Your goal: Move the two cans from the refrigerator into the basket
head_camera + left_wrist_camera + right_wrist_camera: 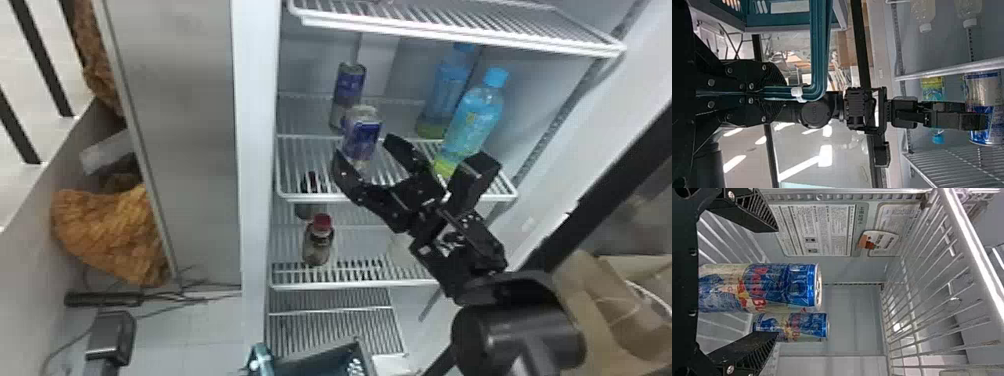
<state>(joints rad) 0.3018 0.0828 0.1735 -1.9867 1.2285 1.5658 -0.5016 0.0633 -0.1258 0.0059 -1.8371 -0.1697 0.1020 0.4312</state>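
Both cans, the nearer can (362, 135) and the farther can (348, 90), look like smooth, glossy metal with bright rims. The right tool (365, 146) is matt black, its fingertips finely ribbed; the left tool (783, 93) has the same dull finish and ribbing. Shelf wires (300, 198) look like coated metal, shiny along the front rail. The bottle (475, 120) at two o'clock in the head view is smooth clear plastic. The basket (777, 18) is teal plastic, its handle (819, 47) smooth and softly glossy. At nine o'clock in the head view lies something rough and nubbly (105, 230); at four, creased, matt, paper-like brown material (590, 295).
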